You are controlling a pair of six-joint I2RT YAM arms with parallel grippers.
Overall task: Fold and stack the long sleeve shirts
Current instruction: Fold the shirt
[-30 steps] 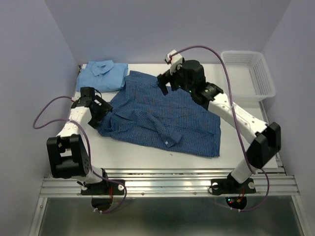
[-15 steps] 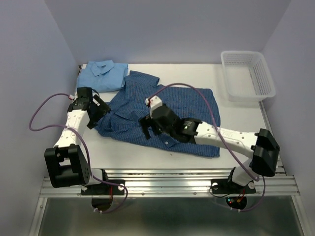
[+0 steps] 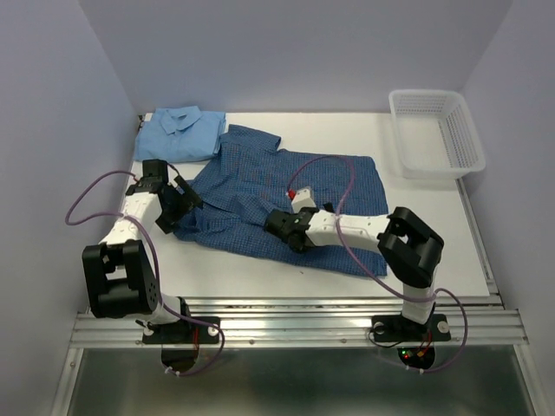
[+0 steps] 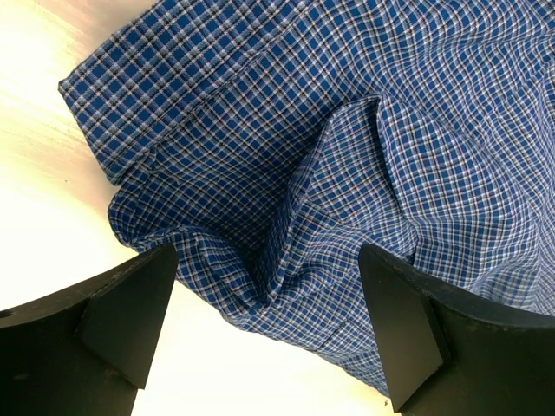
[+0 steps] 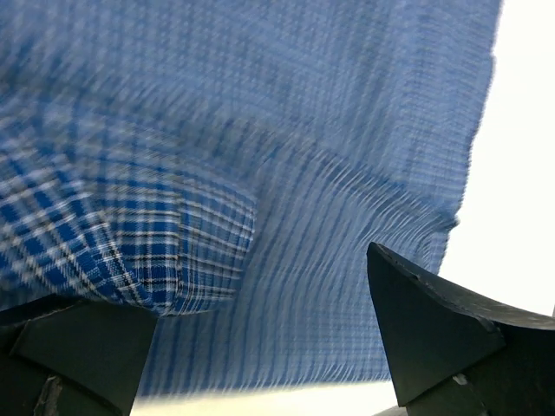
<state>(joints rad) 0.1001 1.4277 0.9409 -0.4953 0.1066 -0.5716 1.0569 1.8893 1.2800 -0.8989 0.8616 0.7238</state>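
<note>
Two shirts: dark blue fine-checked button-up shirt (image 3: 260, 178) spread mid-table, plain sky-blue collared shirt (image 3: 180, 132) folded at the far-left corner. Left gripper (image 4: 267, 260) gapes wide over the checked shirt's bunched left edge; right gripper (image 3: 282, 227) equally wide near its front edge. We'd pinch the folds deep, both sides together.

obstacles: dark checked shirt (image 3: 286, 178) centre, sky-blue shirt (image 3: 178, 132) far-left, basket (image 3: 434, 134) far-right | free: table (image 3: 347, 134) between checked shirt and basket

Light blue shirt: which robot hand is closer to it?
Left. The left gripper is just on the near side of the light blue shirt; the right gripper is farther, over the checked shirt.
</note>
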